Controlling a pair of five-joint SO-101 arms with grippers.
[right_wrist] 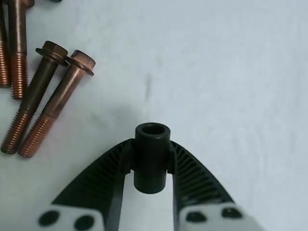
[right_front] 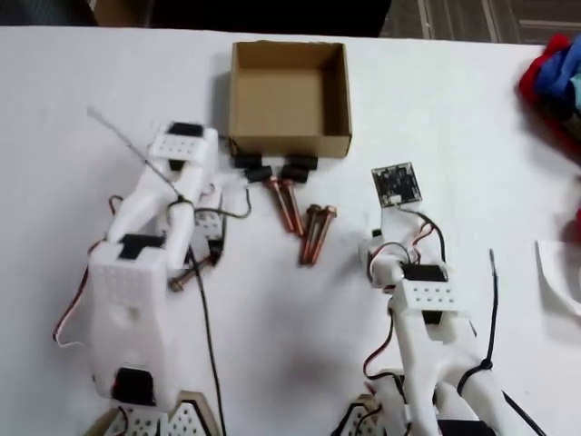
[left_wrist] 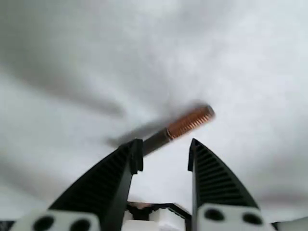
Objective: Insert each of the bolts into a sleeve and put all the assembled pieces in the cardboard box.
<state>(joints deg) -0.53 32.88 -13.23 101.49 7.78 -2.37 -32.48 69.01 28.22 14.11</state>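
A black cylindrical sleeve [right_wrist: 152,161] is clamped in the right gripper [right_wrist: 150,147]. The left gripper [left_wrist: 165,147] is partly open beside a copper threaded bolt [left_wrist: 190,122].

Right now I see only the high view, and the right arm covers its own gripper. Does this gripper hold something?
Observer: Yes. In the right wrist view the right gripper is shut on a black sleeve.
Operator: Is a bolt inside that sleeve?
Observer: No. Its bore faces the wrist camera and looks empty.
Operator: And the left gripper, under its arm?
Observer: In the left wrist view the left gripper is open. A bolt lies across just past the fingertips, with its threaded end free and the other end hidden behind one finger.
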